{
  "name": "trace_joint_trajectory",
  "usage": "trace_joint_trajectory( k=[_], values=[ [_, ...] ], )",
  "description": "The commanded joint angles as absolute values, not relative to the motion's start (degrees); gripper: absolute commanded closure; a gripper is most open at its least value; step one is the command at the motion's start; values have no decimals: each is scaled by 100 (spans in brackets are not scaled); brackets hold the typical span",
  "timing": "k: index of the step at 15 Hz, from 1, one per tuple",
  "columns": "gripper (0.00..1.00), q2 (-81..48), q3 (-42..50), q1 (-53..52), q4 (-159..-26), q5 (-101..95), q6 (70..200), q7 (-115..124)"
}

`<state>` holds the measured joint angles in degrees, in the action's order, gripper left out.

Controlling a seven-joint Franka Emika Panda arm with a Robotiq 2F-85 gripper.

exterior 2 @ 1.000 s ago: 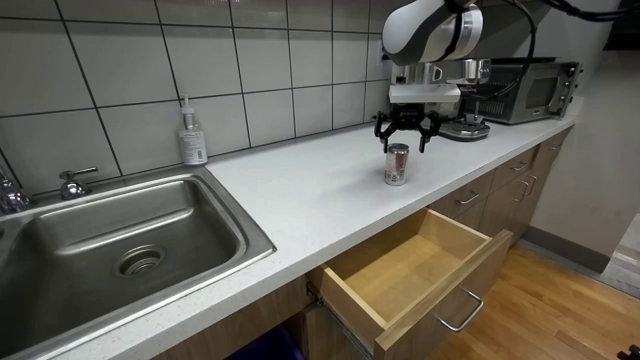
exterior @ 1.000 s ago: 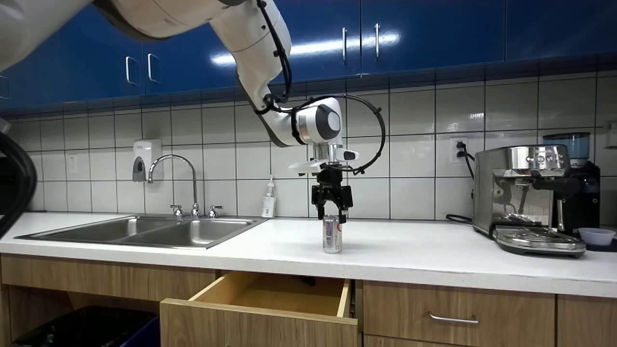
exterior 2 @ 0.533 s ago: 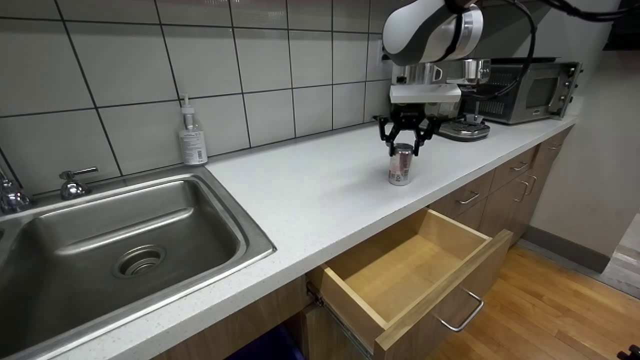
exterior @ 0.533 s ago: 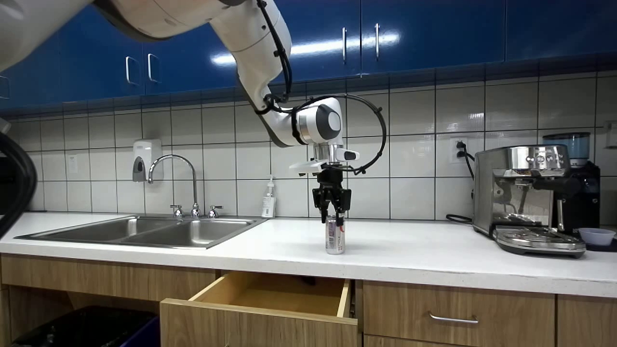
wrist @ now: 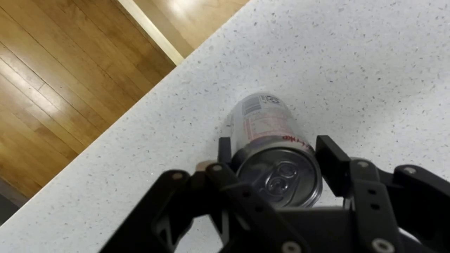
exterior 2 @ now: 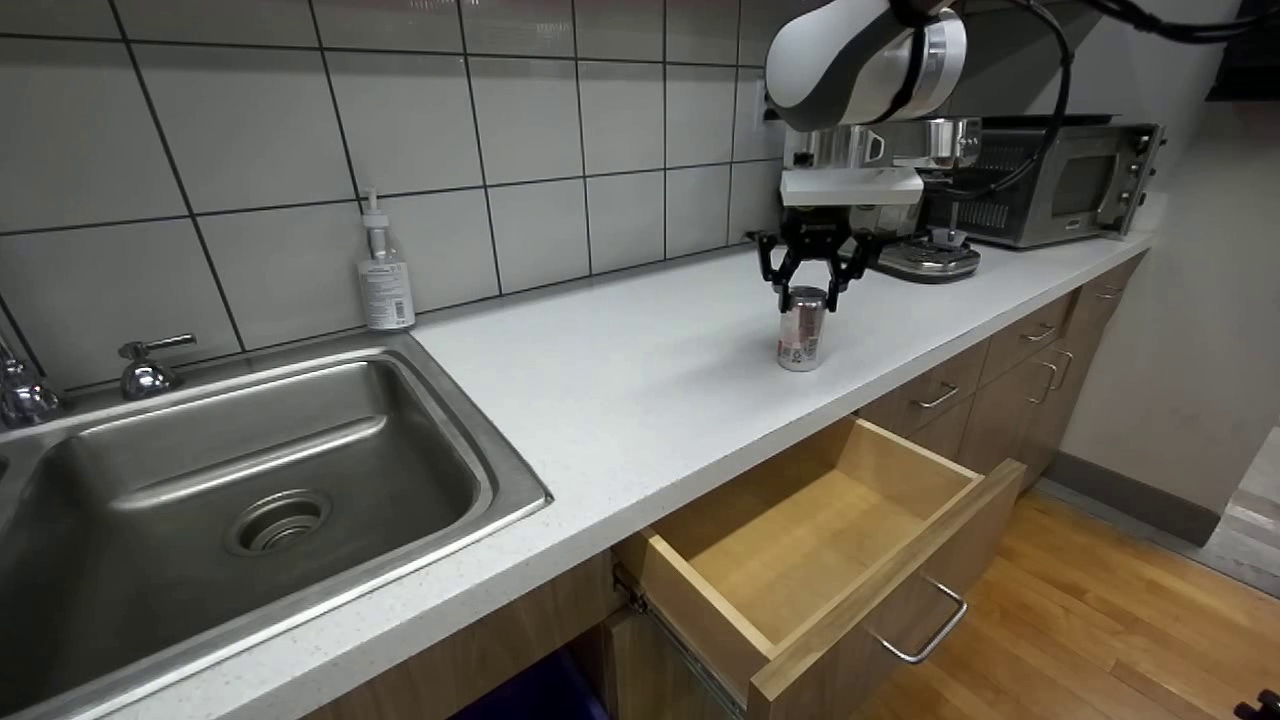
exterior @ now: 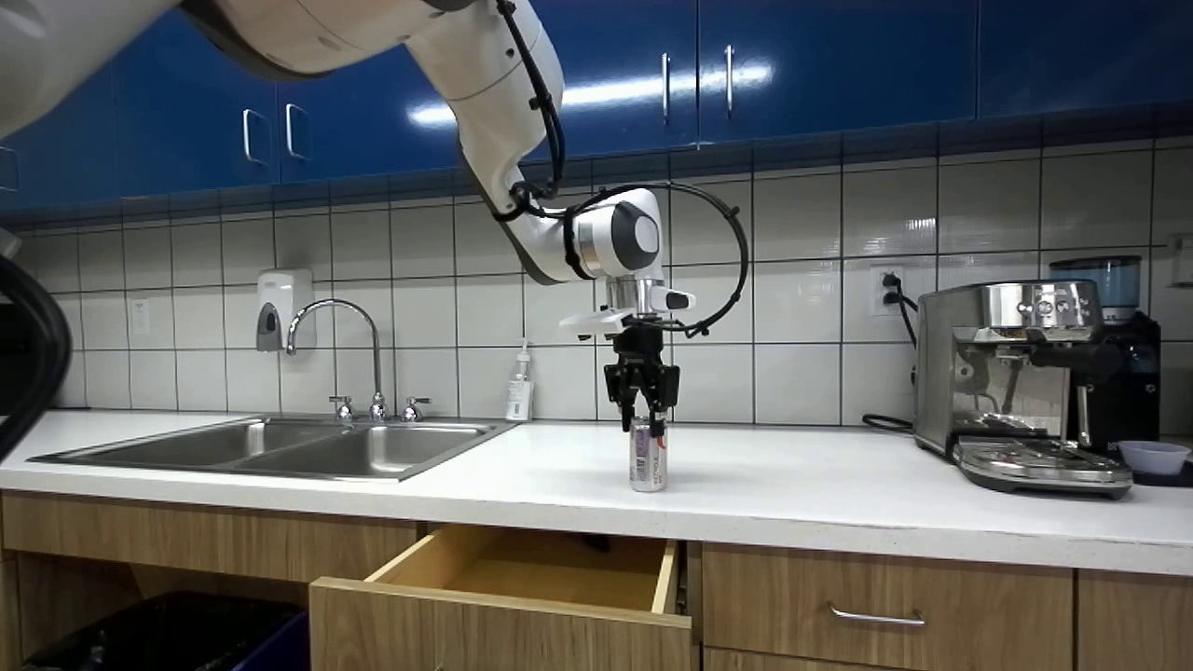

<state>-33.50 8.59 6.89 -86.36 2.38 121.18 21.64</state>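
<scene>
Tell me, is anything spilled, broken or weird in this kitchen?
Nothing looks spilled or broken. The odd bit is the open drawer: it sticks out under the counter while the next drawer is shut, so someone might bump it. The can looks fine, standing upright, held by the pincer.

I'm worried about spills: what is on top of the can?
In the wrist view, a pull tab sits on top of the can. The gripper, closed on it, covers the top's lower left; whether the can is sealed, I can't tell.
</scene>
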Motion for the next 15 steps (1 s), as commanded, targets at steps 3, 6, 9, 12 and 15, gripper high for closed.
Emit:
trace_joint_trajectory(
  k=[3, 6, 9, 12, 15],
  values=[
    [63, -3055, 821, 644, -8885, 192, 12150, 1741],
    [63, -2947, 803, 583, -9051, 149, 12193, 1584],
    [63, -2813, 790, 520, -9245, 123, 12248, 1473],
    [63, -2618, 777, 454, -9530, 82, 12339, 1374],
    [63, -2397, 763, 393, -9833, 51, 12448, 1275]
  ],
)
